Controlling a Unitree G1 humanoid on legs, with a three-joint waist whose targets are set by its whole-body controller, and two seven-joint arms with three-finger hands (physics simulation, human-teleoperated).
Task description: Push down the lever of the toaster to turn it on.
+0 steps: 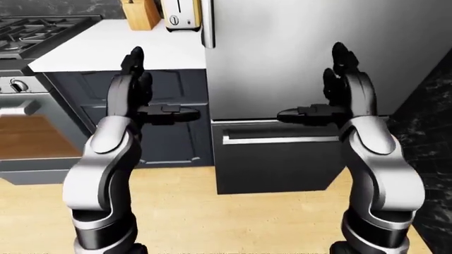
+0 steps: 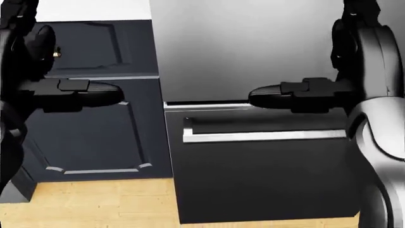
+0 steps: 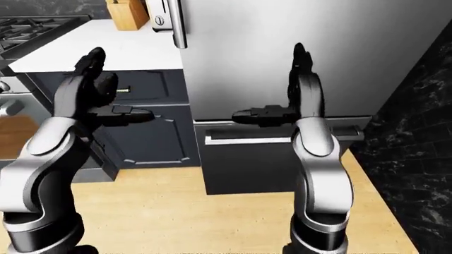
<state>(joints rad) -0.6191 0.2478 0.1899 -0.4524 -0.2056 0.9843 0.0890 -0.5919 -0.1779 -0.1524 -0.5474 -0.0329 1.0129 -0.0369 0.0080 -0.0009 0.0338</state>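
White counter (image 1: pixel 106 45) with cream toaster (image 1: pixel 180 16), 1 round dial; left hand (image 1: pixel 138 79) and right hand (image 1: pixel 339 79) both released.

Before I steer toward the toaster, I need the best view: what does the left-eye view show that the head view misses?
Unlike the head view, the left-eye view shows the toaster, knife block, stove and oven. Only the head view gives a close look at the cabinet door. Both show the fridge, its drawer handle, the wooden floor, and the open left hand and right hand, raised and empty.
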